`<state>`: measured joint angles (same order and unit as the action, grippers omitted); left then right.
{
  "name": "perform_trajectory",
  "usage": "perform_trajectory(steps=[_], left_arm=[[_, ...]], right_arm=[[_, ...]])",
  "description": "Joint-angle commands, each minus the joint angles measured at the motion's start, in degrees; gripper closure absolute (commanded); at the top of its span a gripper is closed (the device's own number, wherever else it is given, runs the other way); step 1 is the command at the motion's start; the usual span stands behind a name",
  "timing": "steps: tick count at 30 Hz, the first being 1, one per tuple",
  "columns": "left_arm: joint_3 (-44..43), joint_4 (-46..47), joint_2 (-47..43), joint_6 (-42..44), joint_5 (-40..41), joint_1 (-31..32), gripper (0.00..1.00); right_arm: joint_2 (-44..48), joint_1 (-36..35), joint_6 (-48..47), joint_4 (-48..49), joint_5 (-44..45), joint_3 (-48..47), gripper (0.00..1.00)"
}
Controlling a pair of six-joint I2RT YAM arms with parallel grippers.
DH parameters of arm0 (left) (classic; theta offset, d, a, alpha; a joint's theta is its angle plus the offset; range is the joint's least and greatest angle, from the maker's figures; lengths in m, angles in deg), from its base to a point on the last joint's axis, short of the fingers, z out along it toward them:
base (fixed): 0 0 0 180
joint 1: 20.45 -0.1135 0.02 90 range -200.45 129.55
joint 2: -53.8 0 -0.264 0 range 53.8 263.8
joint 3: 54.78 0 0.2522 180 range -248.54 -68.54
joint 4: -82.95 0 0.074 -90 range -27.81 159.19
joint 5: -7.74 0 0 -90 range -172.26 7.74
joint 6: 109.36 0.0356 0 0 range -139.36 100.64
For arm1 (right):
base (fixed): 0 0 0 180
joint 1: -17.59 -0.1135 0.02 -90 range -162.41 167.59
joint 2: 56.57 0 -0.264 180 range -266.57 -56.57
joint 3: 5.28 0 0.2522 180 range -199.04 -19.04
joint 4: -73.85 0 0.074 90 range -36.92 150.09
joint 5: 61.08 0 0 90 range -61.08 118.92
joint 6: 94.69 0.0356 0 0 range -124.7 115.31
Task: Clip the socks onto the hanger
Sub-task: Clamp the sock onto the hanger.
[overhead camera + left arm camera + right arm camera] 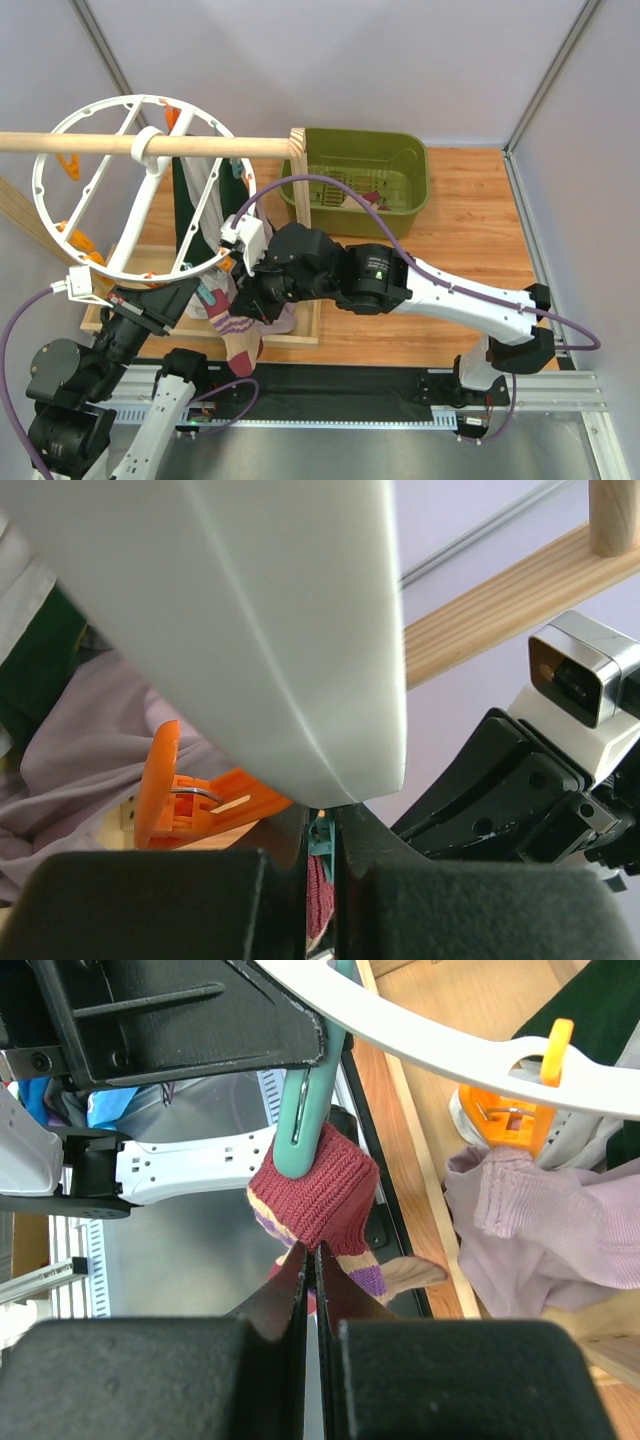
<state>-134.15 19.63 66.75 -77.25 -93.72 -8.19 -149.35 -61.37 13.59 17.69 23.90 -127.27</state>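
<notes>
Wooden table [470,200], near left edge: one sock is being clipped.
Right gripper [310,1265] is closed on the sock [320,1195], whose maroon end points up into the teal clip [305,1110], long axis hanging down. Left gripper [320,850] pinches that clip under the hanger [60,140]. Next probably: both let go, gently.

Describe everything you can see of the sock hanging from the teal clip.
The sock is small and knitted: a ribbed maroon patch, then cream and purple stripes, with a pale pinkish part trailing below. It hangs limp and crumpled under the rim of the white hanger, its maroon end bitten by the teal clip. The right tool, shut, touches its lower maroon edge; whether fabric is pinched cannot be told.
</notes>
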Motion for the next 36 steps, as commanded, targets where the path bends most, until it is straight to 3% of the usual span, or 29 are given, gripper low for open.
perform_trajectory(steps=[1, 16, 20, 22, 26, 33, 36], left_arm=[[1.36, -8.8, 0.5, -1.53, -0.93, -0.03, 1.0], [0.21, -10.55, 0.06, -1.26, -0.05, -0.03, 1.0], [0.48, -11.35, 0.14, -1.7, 0.13, -0.03, 0.84], [0.39, -11.78, 0.15, -1.79, 0.39, -0.03, 0.66], [0.13, -12.49, -0.03, -1.88, 1.0, -0.03, 0.48], [-0.31, -13.72, -0.47, -2.23, 1.88, -0.03, 0.38], [-1.28, -14.6, -0.82, -1.7, 2.59, -0.03, 0.37]], right_arm=[[-1.09, -0.23, -1.5, 2.4, -1.05, -2.52, 1.0], [-1.62, 1.0, -1.23, 2.93, -0.52, -2.78, 1.0], [-1.8, 1.0, -1.23, 2.84, -0.87, -3.75, 1.0], [-1.71, 1.0, -1.32, 2.75, -0.87, -4.1, 1.0], [-1.53, 1.09, -1.5, 2.67, -0.96, -4.63, 1.0], [-2.32, 1.17, -1.58, 2.58, -1.66, -5.24, 1.0], [-2.94, 1.35, -1.5, 1.35, -0.79, -5.77, 0.88]])
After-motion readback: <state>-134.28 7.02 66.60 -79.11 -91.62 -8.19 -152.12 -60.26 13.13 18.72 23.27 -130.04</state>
